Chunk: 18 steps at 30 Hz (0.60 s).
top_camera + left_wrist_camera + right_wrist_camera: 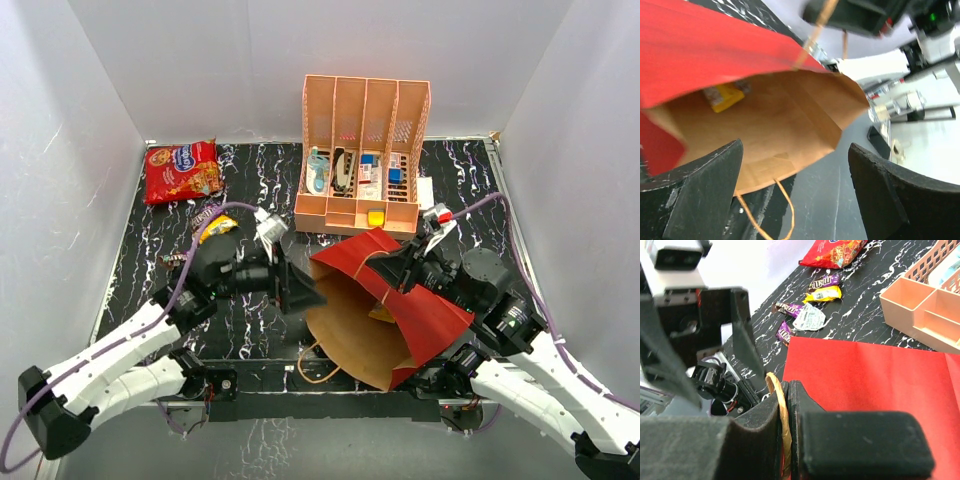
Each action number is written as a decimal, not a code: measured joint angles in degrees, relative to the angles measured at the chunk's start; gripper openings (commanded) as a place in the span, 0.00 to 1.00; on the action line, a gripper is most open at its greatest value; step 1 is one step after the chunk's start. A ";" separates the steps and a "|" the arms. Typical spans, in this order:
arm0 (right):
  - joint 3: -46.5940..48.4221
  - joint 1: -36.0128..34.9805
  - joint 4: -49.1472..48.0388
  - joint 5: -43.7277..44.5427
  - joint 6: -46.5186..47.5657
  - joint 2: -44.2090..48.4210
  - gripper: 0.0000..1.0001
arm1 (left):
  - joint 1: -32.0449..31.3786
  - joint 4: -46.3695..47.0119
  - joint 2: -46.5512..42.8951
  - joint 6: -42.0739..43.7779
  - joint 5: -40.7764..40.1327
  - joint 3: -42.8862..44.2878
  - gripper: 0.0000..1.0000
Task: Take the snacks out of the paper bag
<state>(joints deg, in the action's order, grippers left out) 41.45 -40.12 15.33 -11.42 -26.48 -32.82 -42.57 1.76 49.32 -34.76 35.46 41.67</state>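
- black marble-look table [255,185]
- red cookie bag [182,171], far left corner
- small candy packets [215,222] just in front of it
- peach rack [320,110] at the back
- paper bag [345,320] tipped over up front

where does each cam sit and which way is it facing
Top: above and behind the bases, looking down on the table; both arms show, bag between them.
Left wrist: on the left arm, facing into the bag's mouth at a yellow packet; the open left end effector frames it.
Right wrist: on the right arm, facing across the bag's red side toward loose snacks; the right end effector is shut on the handle.
Shared: top and right wrist both show the cookie bag and rack.
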 measured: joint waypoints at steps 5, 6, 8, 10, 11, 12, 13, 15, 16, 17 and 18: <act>-0.02 0.00 -0.07 0.98 -0.61 1.29 0.08 | -17.25 3.23 0.35 2.10 -12.57 -3.06 0.80; -0.02 0.00 0.00 1.20 -0.63 1.60 0.08 | -20.39 3.69 1.05 2.75 -15.47 -3.52 0.78; 0.00 0.00 0.20 1.62 -0.66 2.14 0.08 | -28.41 5.33 3.91 5.14 -23.82 -4.57 0.79; 0.00 0.00 0.33 2.03 -0.66 2.80 0.08 | -35.76 8.00 8.04 8.24 -32.76 -5.60 0.79; 0.00 0.00 0.42 2.25 -0.63 2.95 0.08 | -38.51 9.97 10.25 9.84 -36.54 -6.27 0.78; 0.00 0.00 0.55 2.47 -0.63 2.95 0.08 | -40.68 11.96 12.46 11.45 -39.69 -6.99 0.78; 0.00 0.00 0.81 2.58 -0.63 2.93 0.08 | -42.07 14.03 14.80 12.81 -42.91 -7.63 0.78; 0.00 0.00 1.11 2.71 -0.63 2.82 0.08 | -42.66 18.80 19.17 15.39 -48.50 -8.48 0.78; 0.00 0.00 1.11 2.71 -0.63 2.80 0.08 | -42.66 21.57 21.62 16.83 -51.06 -8.72 0.78; 0.02 0.00 1.16 2.69 -0.63 2.75 0.08 | -42.64 24.30 24.11 18.14 -53.57 -8.72 0.75; 0.04 0.00 1.16 2.69 -0.63 2.71 0.08 | -42.53 27.02 26.56 19.12 -55.84 -8.68 0.69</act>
<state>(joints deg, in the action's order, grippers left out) 41.50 -40.12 16.49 -8.73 -27.11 -30.11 -85.10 28.77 75.88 -15.64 -20.38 32.99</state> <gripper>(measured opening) 0.077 0.784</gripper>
